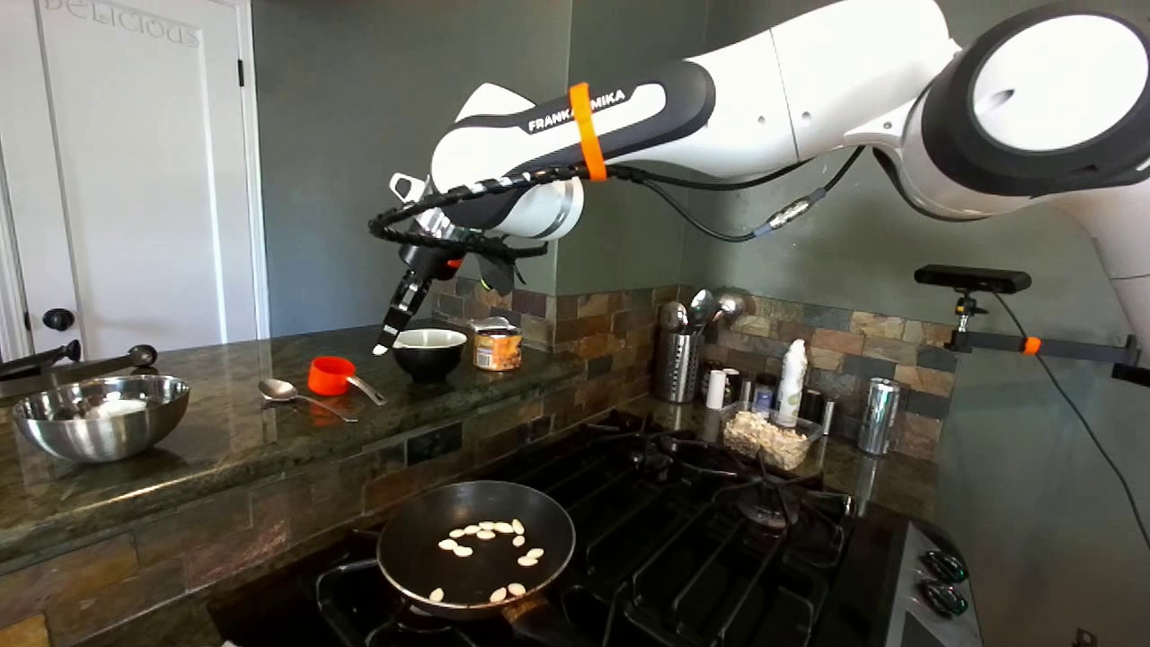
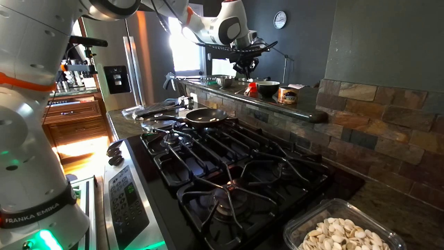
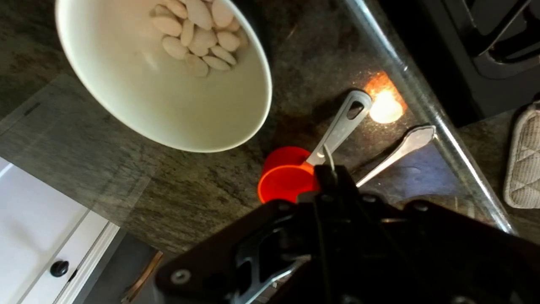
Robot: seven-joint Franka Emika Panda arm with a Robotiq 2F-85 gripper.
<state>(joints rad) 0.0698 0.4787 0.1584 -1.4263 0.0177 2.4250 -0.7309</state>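
Gripper (image 1: 386,336), pinched narrow on a seed (image 3: 329,157), hangs near cup (image 1: 330,377) and spoon (image 3: 404,150); black bowl (image 1: 429,363) stands between it and can (image 1: 498,350).

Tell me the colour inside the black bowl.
The bowl is off-white inside, clearest in the wrist view.

The round black bowl with a white interior (image 1: 429,364) is open from above; a labelled tin can (image 1: 497,350) crowds one side; opposite, a narrow gap parts the bowl from a red plastic measuring cup (image 1: 331,376).
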